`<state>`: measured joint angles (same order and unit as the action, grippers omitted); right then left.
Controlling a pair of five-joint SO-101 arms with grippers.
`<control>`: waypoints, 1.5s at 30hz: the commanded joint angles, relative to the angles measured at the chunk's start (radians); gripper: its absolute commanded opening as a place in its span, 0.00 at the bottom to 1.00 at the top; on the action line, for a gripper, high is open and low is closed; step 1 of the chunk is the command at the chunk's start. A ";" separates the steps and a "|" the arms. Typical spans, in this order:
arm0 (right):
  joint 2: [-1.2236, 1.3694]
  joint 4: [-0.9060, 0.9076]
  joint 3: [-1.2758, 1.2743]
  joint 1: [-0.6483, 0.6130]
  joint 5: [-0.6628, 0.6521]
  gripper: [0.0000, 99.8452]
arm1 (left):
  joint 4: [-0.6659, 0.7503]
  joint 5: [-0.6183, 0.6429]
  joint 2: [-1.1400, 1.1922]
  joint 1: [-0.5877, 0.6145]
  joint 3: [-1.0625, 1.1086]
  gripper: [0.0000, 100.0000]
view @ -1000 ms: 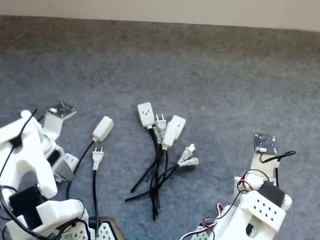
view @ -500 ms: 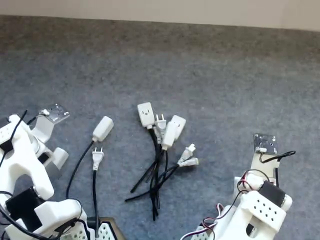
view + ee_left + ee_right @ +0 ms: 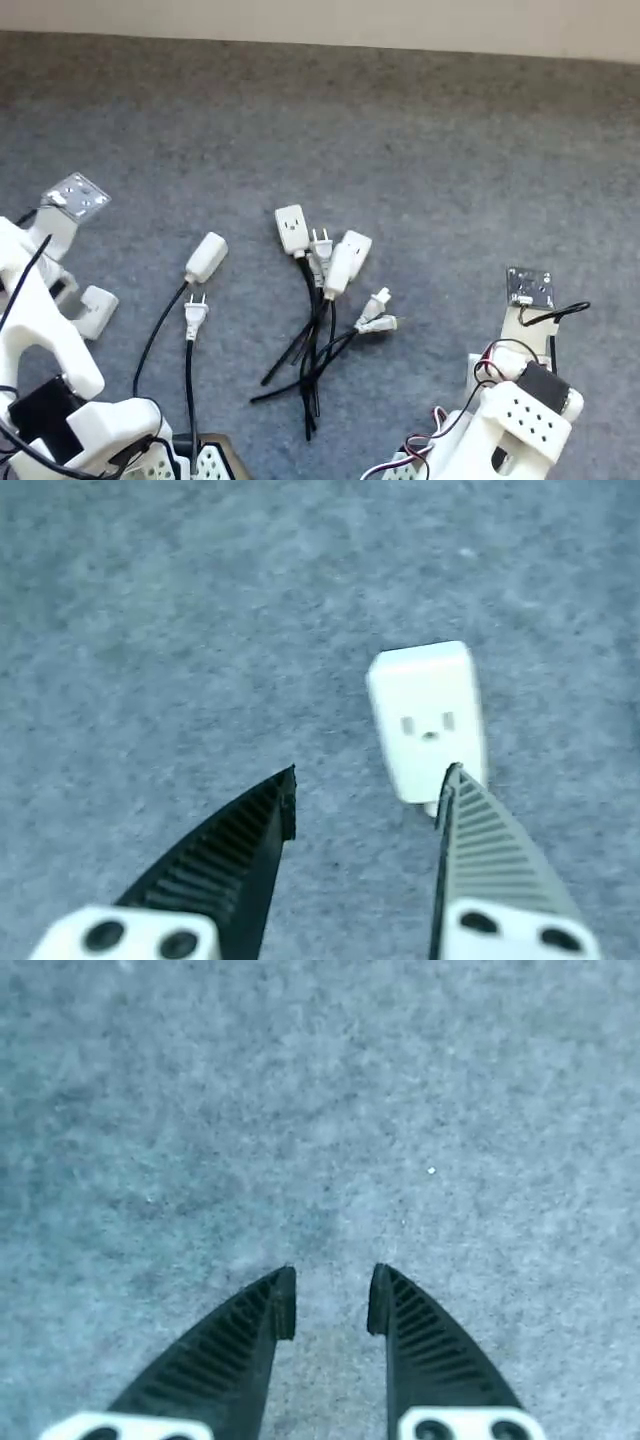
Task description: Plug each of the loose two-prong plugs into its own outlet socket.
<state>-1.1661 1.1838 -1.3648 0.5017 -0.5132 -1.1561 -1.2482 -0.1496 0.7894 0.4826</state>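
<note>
Grey felt-covered counter. One loose plug lies near a white socket, left of centre, each on its own black cord. A tangled bundle of further plugs and sockets sits mid-counter. Left end effector is spread, with the socket just past one fingertip. Right end effector is narrowly parted, holding nothing, over bare counter.

Far table: open. Centre: tangled cord bundle blocks passage. Left: lone socket, plug; bare lane between.
</note>
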 commanded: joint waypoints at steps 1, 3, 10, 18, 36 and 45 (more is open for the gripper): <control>-0.012 -0.013 0.002 -0.039 -0.008 0.13 | 0.008 -0.011 -0.024 0.027 -0.077 0.23; -0.012 -0.013 0.002 -0.047 -0.008 0.13 | 0.018 0.014 -0.016 0.036 -0.088 0.23; -0.012 -0.013 0.002 -0.045 -0.008 0.13 | 0.276 0.074 -0.013 0.028 0.070 0.23; -0.012 -0.013 0.002 -0.050 -0.008 0.13 | 0.318 0.074 -0.022 -0.016 0.182 0.23; -0.012 -0.013 0.002 -0.050 -0.008 0.13 | -0.480 0.087 -0.177 -0.220 0.104 0.23; -0.012 -0.013 0.002 -0.047 -0.011 0.13 | -0.098 0.178 -0.246 -0.110 0.077 0.23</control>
<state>-1.1661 1.1838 -1.3648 0.4618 -0.5163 -1.4860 -1.1377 -0.3613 0.6329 0.5777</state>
